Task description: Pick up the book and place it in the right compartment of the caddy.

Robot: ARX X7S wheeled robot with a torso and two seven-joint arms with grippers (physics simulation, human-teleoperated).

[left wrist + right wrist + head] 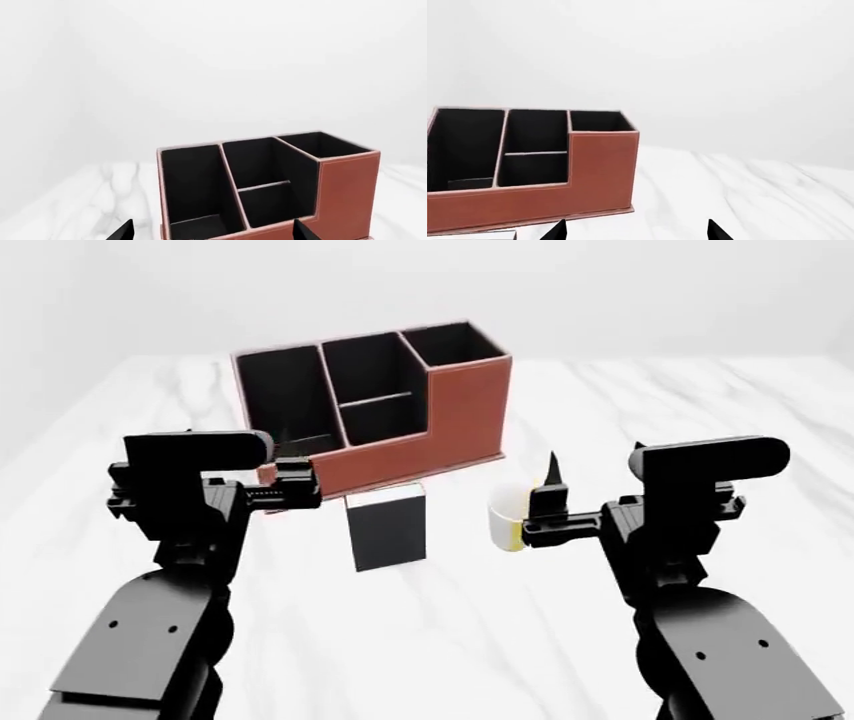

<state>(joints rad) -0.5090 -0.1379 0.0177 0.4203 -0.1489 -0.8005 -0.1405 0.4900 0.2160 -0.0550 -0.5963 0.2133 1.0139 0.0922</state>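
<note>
The black book [387, 530] stands upright on the white marble table, just in front of the caddy [441, 430]. The caddy is reddish-brown with a black lining; its tall right compartment [461, 345] [323, 145] [597, 121] holds nothing that I can see. My left gripper [294, 486] [213, 232] hovers open to the left of the book, close to the caddy's low front wall. My right gripper [542, 506] [636, 231] hovers open to the right of the book, with nothing between its fingers.
A yellow-and-white mug [507, 520] stands right of the book, partly hidden behind my right gripper's fingers. The caddy's middle section [374, 390] has a shelf, and its wide left section [283, 400] is open. The marble table [694, 400] spreads out to the right.
</note>
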